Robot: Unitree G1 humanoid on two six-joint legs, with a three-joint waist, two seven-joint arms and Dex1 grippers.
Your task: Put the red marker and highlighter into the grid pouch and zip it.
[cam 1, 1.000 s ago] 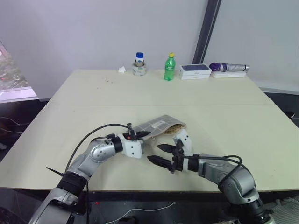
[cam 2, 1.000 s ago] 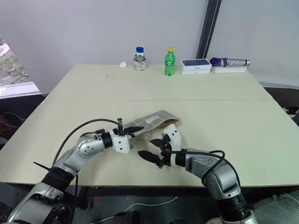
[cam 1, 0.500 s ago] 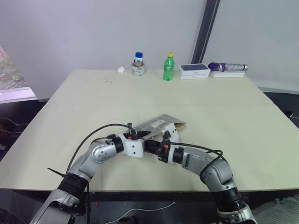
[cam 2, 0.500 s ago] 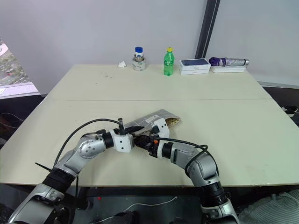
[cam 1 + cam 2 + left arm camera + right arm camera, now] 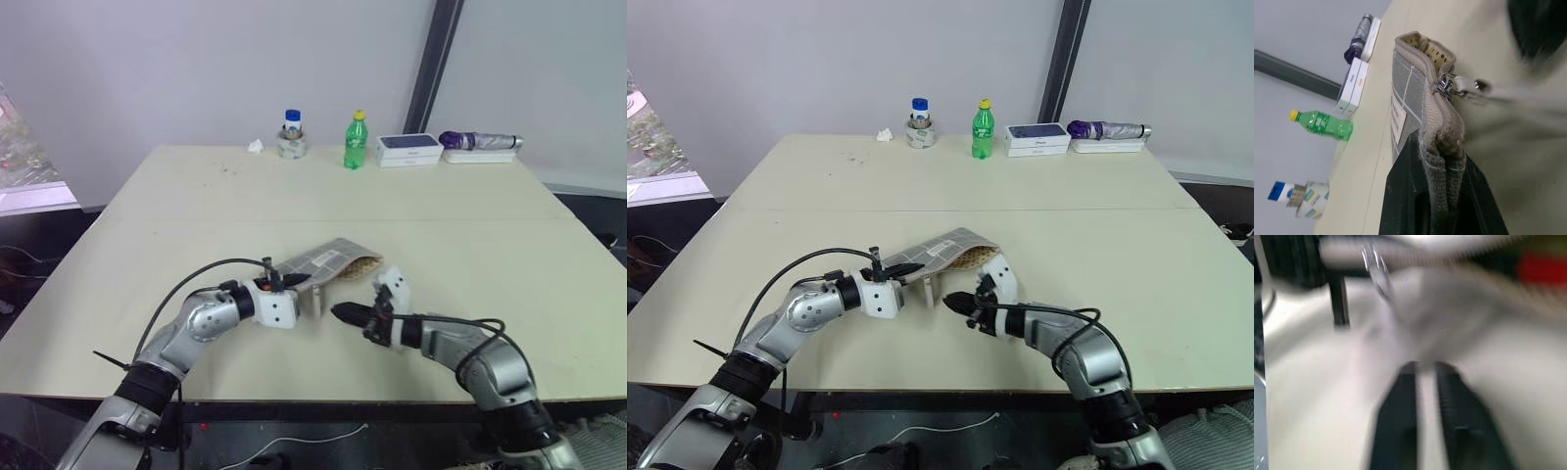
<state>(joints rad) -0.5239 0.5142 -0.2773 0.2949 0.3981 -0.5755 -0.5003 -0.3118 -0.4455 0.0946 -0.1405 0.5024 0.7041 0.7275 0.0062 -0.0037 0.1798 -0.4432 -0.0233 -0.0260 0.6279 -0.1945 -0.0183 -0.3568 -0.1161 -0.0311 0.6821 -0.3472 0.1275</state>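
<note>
Now the left gripper (image 5: 300,287) pinches the grid pouch (image 5: 328,263); right gripper (image 5: 345,315) beside it, slightly open, must grab the zipper pull (image 5: 1467,85)

Woven cloth grid pouch (image 5: 1415,98) with metal zipper; matt table (image 5: 196,196)

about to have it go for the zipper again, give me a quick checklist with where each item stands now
1. Left hand clamped on the grid pouch end: ok.
2. Pouch zipped shut: not ok, far end gapes and the dotted lining shows.
3. Pull tab free and reachable: ok.
4. Right hand gripping the tab: not ok, fingers slightly apart, short of the pouch.
5. Marker and highlighter inside: cannot tell.
</note>
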